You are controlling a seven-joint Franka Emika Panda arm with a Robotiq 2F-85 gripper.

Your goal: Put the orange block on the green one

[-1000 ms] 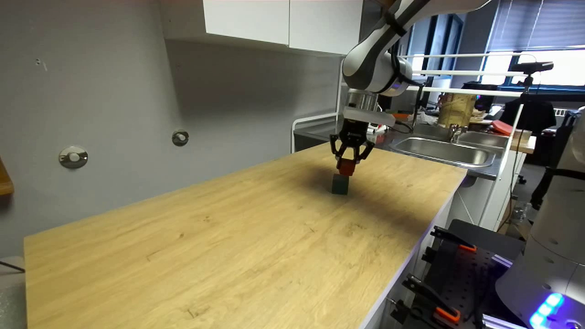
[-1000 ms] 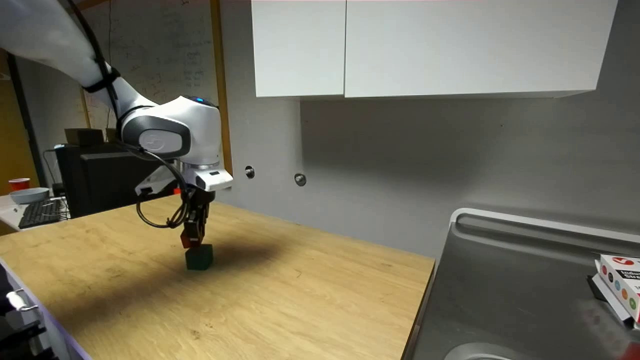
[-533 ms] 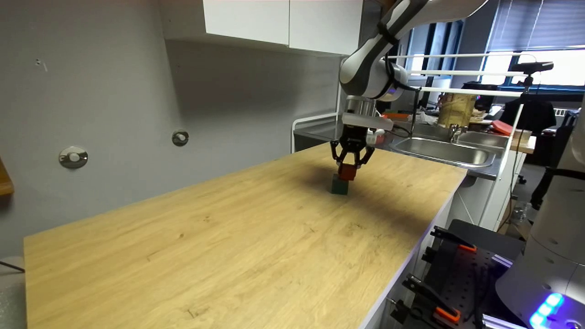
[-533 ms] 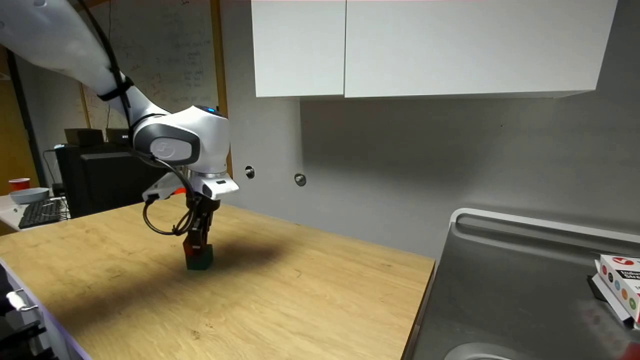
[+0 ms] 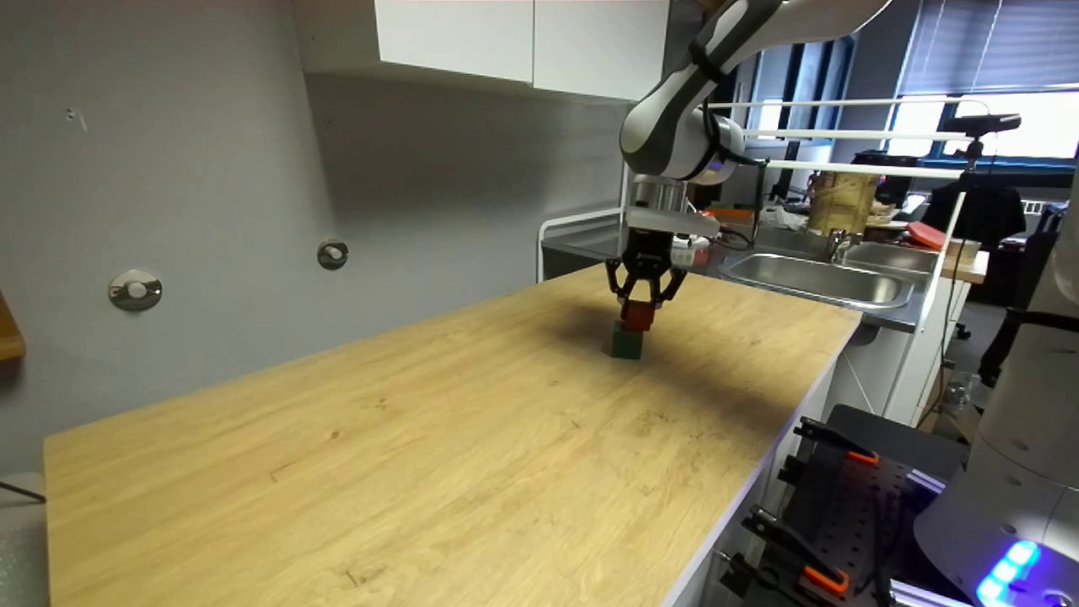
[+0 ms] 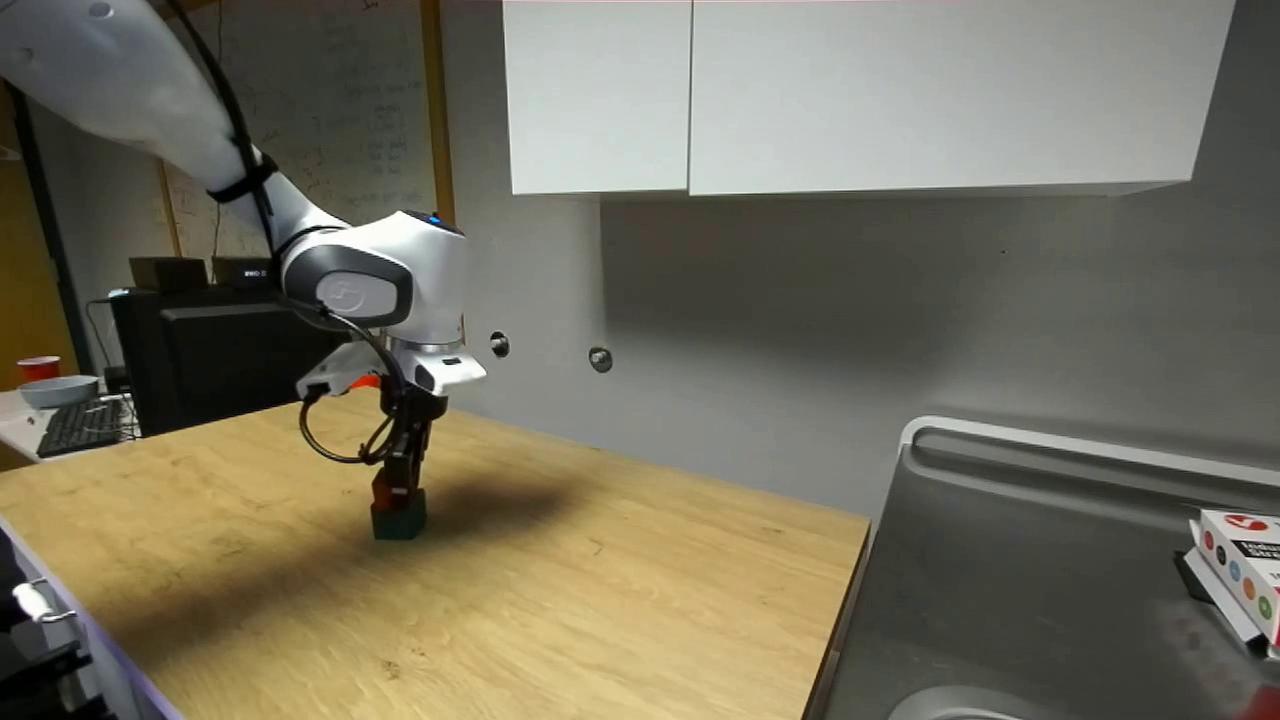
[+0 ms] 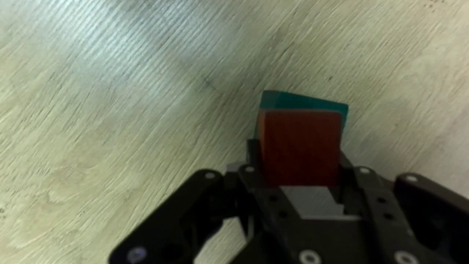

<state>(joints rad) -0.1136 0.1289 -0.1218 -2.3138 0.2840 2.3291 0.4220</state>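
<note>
The orange block (image 5: 638, 316) is held between the fingertips of my gripper (image 5: 641, 305). It also shows partly behind a finger in an exterior view (image 6: 383, 491). The green block (image 5: 626, 343) stands on the table right below it, and it shows in an exterior view too (image 6: 398, 521). In the wrist view the orange block (image 7: 301, 146) covers most of the green block (image 7: 304, 101), whose far edge and thin side strips show. The green block is turned slightly relative to the orange one. Whether the two touch I cannot tell.
The wooden table (image 5: 405, 447) carries the green block. A grey wall (image 6: 760, 420) runs along its back, with white cabinets (image 6: 930, 90) above. A sink (image 5: 818, 278) lies past the table's far end. A small box (image 6: 1243, 565) lies on the dark counter (image 6: 1000, 590).
Over the second my gripper has lowered the orange block and shifted it more squarely over the green block. In the last half second it moved only slightly. The green block has not moved.
</note>
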